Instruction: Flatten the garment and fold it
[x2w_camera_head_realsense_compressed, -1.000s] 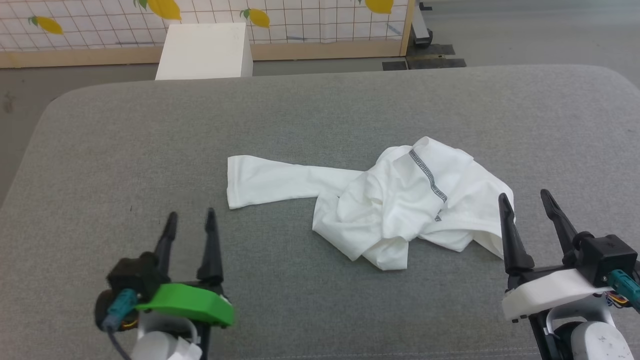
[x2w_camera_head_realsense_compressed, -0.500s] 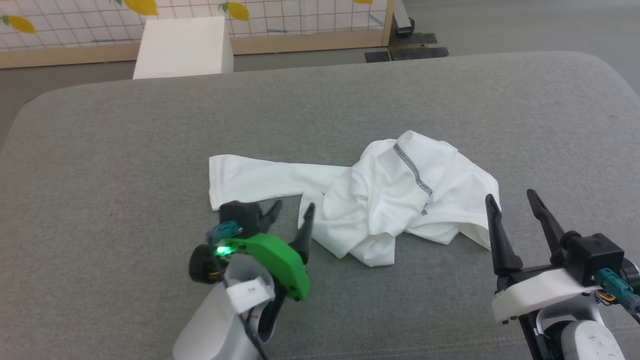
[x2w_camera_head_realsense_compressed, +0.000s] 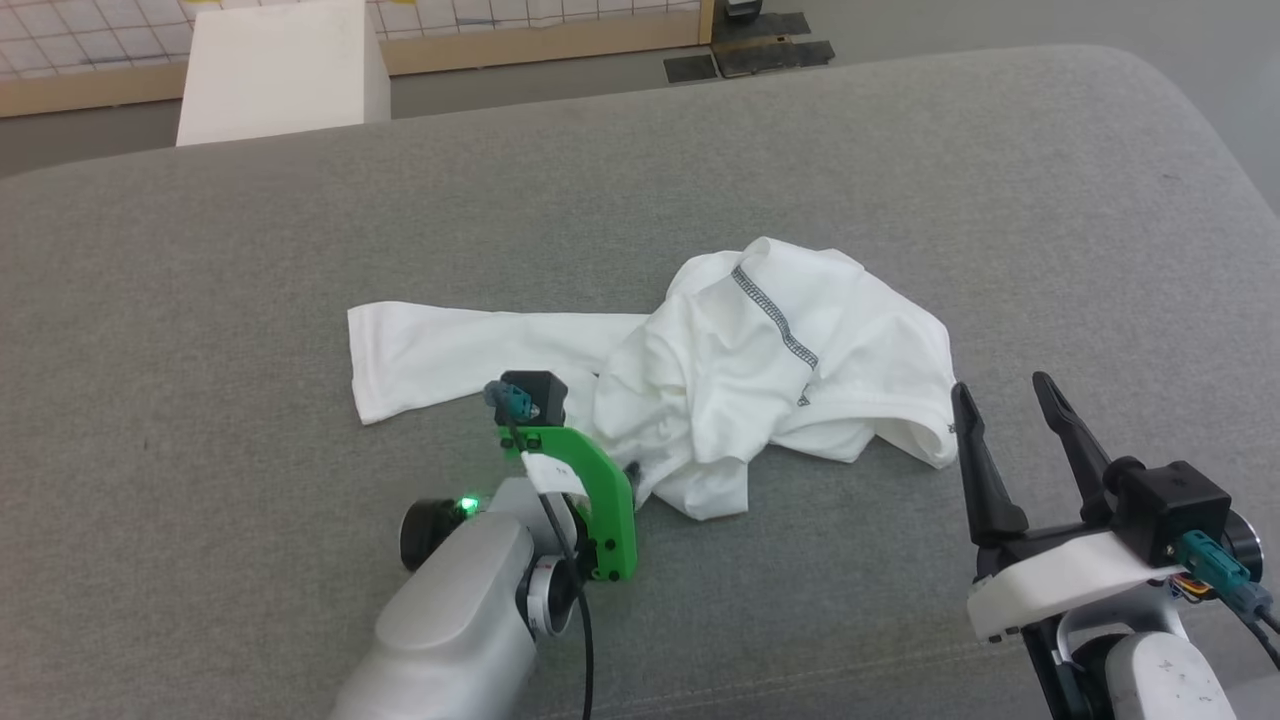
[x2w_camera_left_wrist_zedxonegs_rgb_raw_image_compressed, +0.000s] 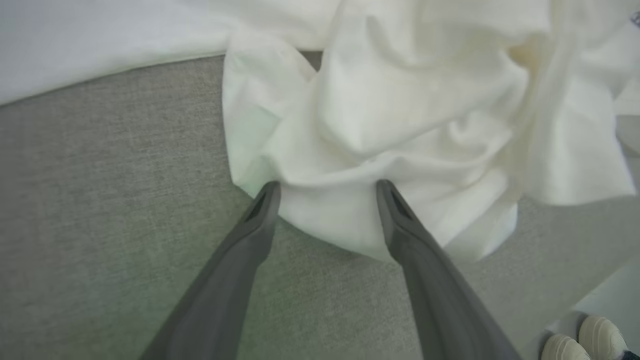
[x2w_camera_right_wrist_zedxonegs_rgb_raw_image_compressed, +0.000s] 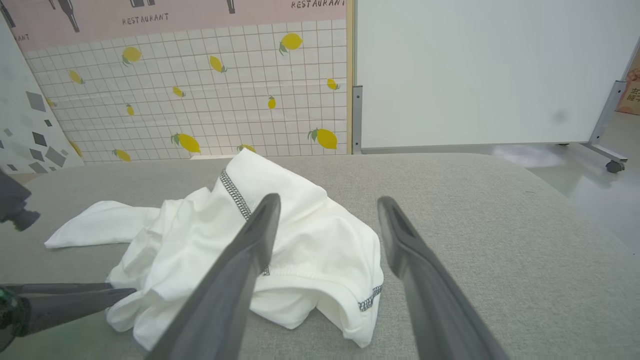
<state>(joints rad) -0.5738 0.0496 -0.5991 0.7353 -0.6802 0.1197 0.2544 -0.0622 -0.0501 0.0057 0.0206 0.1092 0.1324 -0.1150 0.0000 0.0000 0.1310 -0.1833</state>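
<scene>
Garment (x2w_camera_head_realsense_compressed: 780, 400) bunched on grey cushion (x2w_camera_head_realsense_compressed: 900, 180), left fingers (x2w_camera_left_wrist_zedxonegs_rgb_raw_image_compressed: 255, 225) parted at its edge

So the garment (x2w_camera_head_realsense_compressed: 800, 380) sits in a heap around the middle of the cushion (x2w_camera_head_realsense_compressed: 200, 300), a bit toward the right edge, with one sleeve (x2w_camera_head_realsense_compressed: 450, 345) lying flat and running out toward the left edge. The left gripper (x2w_camera_left_wrist_zedxonegs_rgb_raw_image_compressed: 326, 186) is at the heap's near-left side, fingers (x2w_camera_left_wrist_zedxonegs_rgb_raw_image_compressed: 260, 215) spread with the tips touching a fold of the near hem that lies between them. The right gripper (x2w_camera_head_realsense_compressed: 1001, 385) is just off the heap's right end, closer to the near edge, fingers spread too. A box (x2w_camera_head_realsense_compressed: 280, 70) stands on the floor behind the far left corner.
</scene>
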